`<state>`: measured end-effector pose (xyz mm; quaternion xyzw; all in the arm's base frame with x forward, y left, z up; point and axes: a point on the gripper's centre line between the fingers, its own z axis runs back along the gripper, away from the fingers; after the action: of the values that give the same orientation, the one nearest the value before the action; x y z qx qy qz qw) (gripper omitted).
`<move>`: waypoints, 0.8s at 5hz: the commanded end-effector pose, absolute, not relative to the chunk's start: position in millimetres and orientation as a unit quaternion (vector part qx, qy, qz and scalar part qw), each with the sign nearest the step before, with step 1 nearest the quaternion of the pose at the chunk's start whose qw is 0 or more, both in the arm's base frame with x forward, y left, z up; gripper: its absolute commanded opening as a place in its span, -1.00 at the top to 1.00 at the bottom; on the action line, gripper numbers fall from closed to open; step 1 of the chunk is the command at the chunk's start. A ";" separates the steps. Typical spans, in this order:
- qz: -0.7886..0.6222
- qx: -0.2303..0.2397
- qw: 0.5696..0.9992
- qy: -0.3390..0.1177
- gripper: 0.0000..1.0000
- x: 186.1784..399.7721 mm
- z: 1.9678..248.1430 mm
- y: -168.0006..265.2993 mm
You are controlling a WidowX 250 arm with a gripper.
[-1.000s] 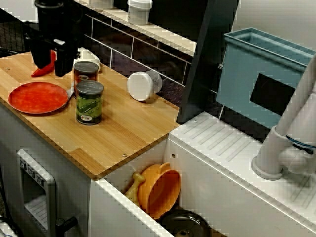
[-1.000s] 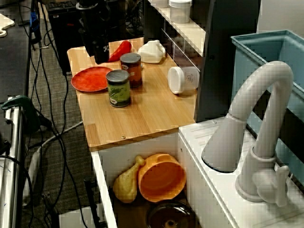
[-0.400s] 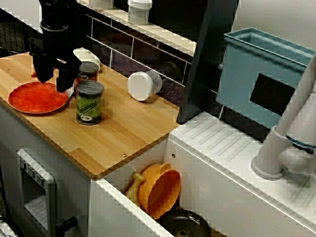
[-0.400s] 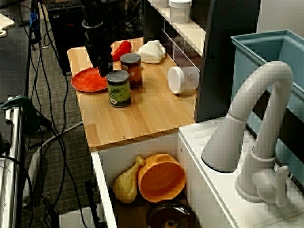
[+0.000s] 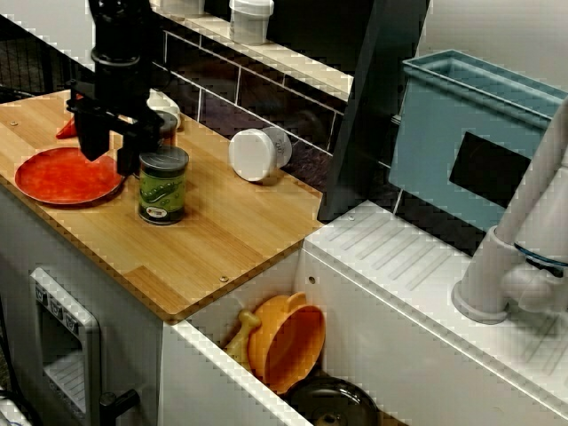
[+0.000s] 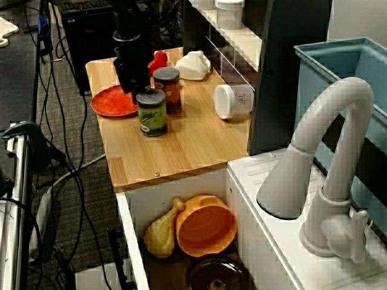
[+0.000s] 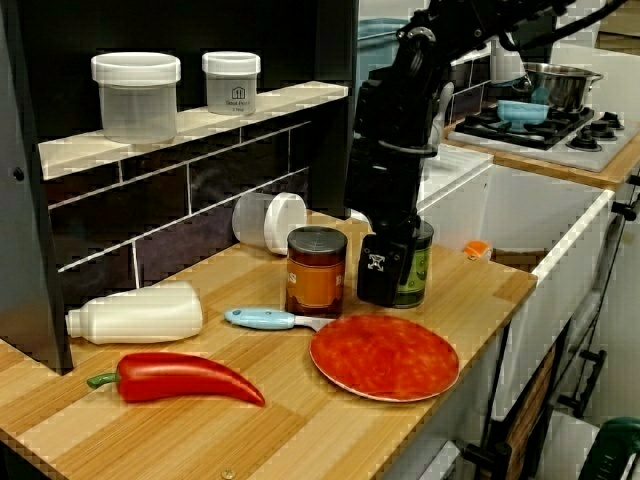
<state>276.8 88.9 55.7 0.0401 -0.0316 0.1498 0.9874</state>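
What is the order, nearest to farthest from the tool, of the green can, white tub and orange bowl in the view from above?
1. Green can, right beside the tool.
2. White tub, lying on its side, to the can's right.
3. Orange bowl, low in the picture, well off to the right.

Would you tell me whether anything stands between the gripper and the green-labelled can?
Nothing visible does. The gripper hangs right beside the green-labelled can; the brown jar stands to one side, out of the gap.

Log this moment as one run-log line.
fingers open, nothing between | low beside green-label can | red plate alongside | brown jar next to can
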 end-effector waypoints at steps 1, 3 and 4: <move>0.168 -0.001 0.986 -0.014 1.00 297.6 79.2 64.5; 0.162 -0.012 0.987 0.007 1.00 289.3 76.4 48.6; 0.161 -0.008 0.987 0.006 1.00 284.7 74.1 45.4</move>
<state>278.6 43.3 58.7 -0.0101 0.0337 0.1638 0.9859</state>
